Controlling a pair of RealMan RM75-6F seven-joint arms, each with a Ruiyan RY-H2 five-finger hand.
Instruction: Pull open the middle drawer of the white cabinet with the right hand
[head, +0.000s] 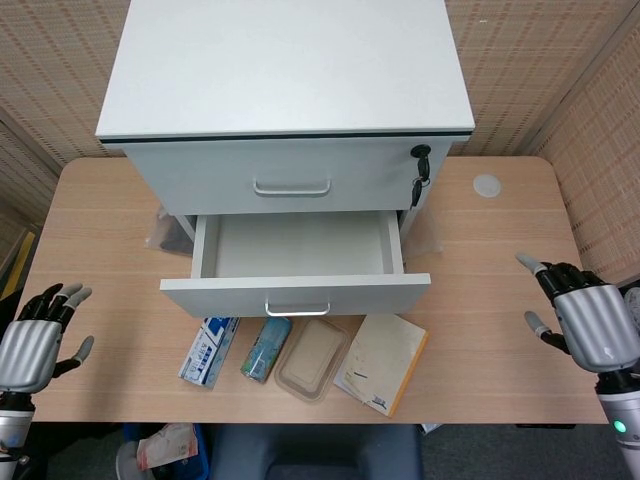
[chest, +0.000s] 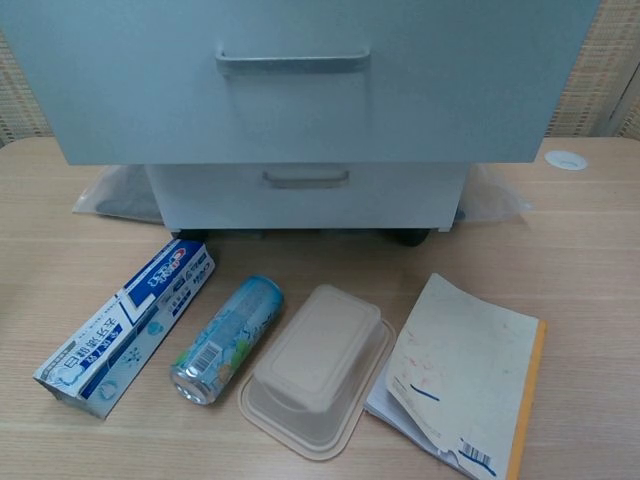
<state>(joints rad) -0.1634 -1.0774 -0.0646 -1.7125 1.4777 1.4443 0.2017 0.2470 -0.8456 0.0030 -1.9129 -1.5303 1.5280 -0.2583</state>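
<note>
Middle drawer interior shows only from head view.

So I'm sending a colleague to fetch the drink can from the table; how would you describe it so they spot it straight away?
Start at the white cabinet and its pulled-out middle drawer; four things lie in a row on the table in front of it. The drink can lies on its side, second from the left, between the toothpaste box and the beige plastic container. It is the only cylinder, blue-green with a barcode.

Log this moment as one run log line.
middle drawer of white cabinet: pulled open, empty | right hand: open, clear of drawer, over table's right edge | left hand: open, idle
</note>
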